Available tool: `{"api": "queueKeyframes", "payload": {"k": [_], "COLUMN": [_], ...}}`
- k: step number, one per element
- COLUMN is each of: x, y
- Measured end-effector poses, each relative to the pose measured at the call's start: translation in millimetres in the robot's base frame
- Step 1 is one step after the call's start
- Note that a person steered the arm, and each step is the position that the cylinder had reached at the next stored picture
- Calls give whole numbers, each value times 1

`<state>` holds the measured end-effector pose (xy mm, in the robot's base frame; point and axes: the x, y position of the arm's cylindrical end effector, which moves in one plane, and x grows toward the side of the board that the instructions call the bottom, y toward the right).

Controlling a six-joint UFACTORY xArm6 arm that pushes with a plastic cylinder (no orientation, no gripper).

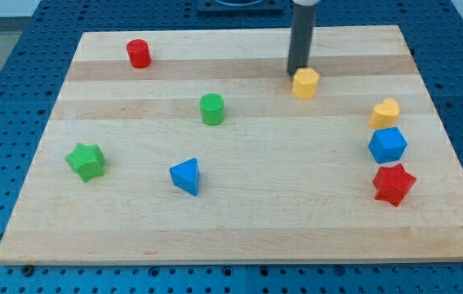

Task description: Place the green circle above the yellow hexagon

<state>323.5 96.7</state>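
Rod first: my tip (297,73) sits just at the upper-left edge of the yellow hexagon (305,83), touching it or very nearly so; it is a bare rod, so nothing can open or close, and it carries nothing. Taking the yellow hexagon as landmark, the green circle (211,109) lies well to its left and a little toward the view's bottom, with bare board (239,229) between them. The yellow heart (385,113) is off to the hexagon's right and lower. By my judgement the pushing step has not begun, since the tip is at the wrong block. Next I would need to travel round to the circle's far left side, then push it rightward and upward, finishing on the hexagon's top side.
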Motion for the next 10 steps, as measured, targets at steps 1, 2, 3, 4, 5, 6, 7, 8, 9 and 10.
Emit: {"api": "queueKeyframes", "payload": {"k": [1, 2, 3, 4, 5, 6, 7, 8, 9, 10], "x": [6, 32, 52, 54, 44, 34, 37, 45, 45, 56], "y": [-11, -31, -50, 13, 43, 33, 51, 84, 62, -9]}}
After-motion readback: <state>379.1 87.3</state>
